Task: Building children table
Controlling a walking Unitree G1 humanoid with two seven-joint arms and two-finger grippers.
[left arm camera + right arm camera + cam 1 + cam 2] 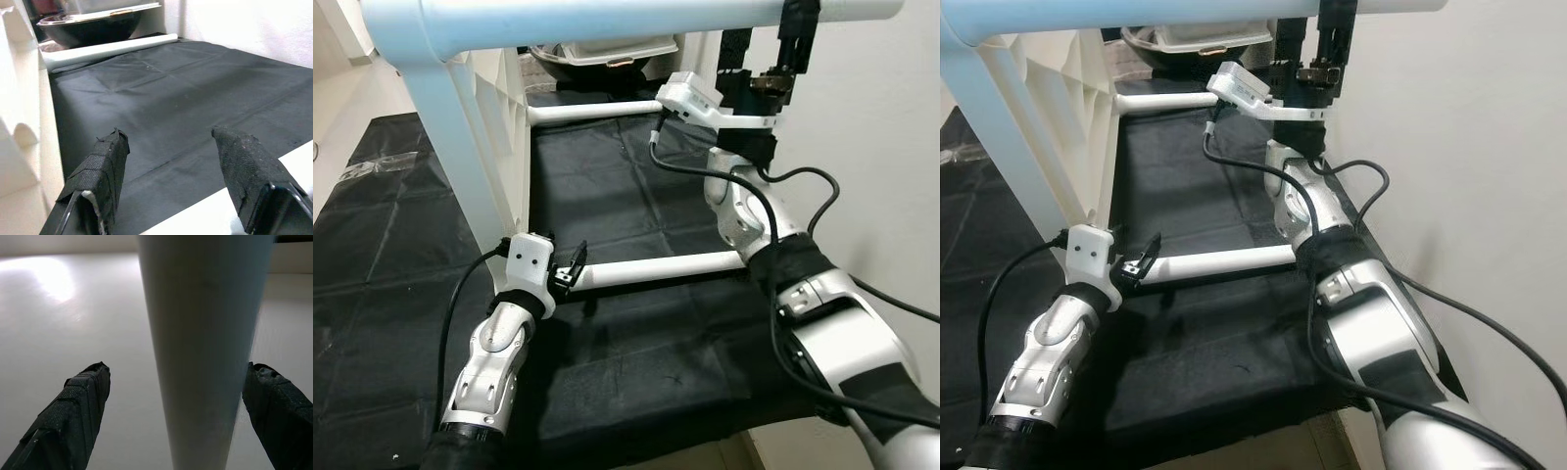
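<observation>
The white children's table stands on its edge, its tabletop [480, 127] upright on the black mat [401, 255]. One white leg [607, 20] runs level across the top of the eye views. A lower leg [656, 266] lies just above the mat. My left gripper [570, 269] is at that lower leg's tabletop end, open, and the leg [205, 215] passes below its fingers [105, 161]. My right gripper [793, 39] is raised at the upper leg beside the wall, open. That leg [205, 333] fills the gap, close to one finger [274, 401].
A white wall [881, 127] stands close on the right. A third table leg [592, 111] lies farther back. Behind it sits a black bowl [88, 29] with a white container on top. A clear plastic bag [372, 168] lies at the mat's left edge.
</observation>
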